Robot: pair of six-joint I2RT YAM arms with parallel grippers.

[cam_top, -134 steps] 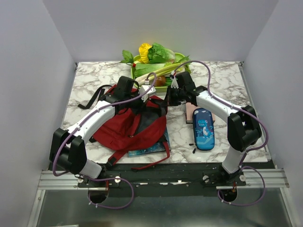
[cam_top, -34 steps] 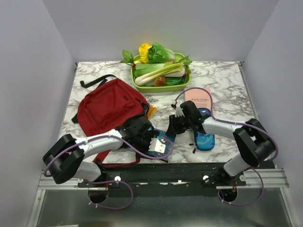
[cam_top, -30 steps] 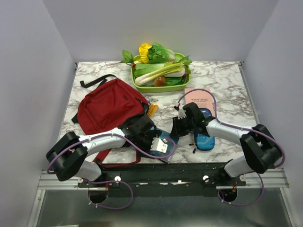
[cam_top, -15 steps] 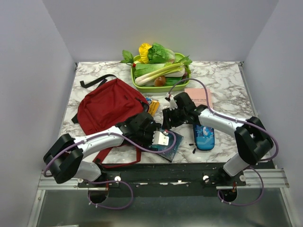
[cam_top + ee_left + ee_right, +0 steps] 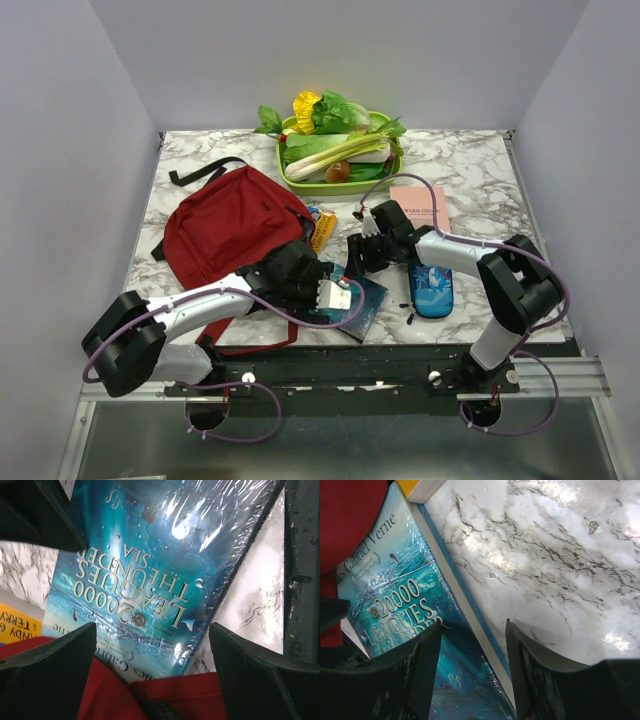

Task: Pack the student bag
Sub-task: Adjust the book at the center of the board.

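Note:
The student bag (image 5: 225, 225), a dark red backpack, lies at the table's left; its fabric (image 5: 150, 697) fills the bottom of the left wrist view. At its near right edge lies a shrink-wrapped blue book (image 5: 366, 299), "20000 Leagues Under the Sea" (image 5: 150, 570). My left gripper (image 5: 318, 284) hangs over book and bag edge, open wide (image 5: 152, 672), holding nothing. My right gripper (image 5: 358, 256) is open at the book's far edge (image 5: 475, 665). One of its fingers (image 5: 415, 675) is over the cover (image 5: 395, 600), the other over marble.
A yellow book (image 5: 320, 229) lies beside the bag. A blue pencil case (image 5: 430, 285) and a pink notebook (image 5: 420, 204) lie to the right. A green tray (image 5: 300, 184) of vegetables stands at the back. The table's near edge is just below the book.
My right gripper has come down to the book's far edge, its jaws now wider. The left gripper has come down over the book and opened wide.

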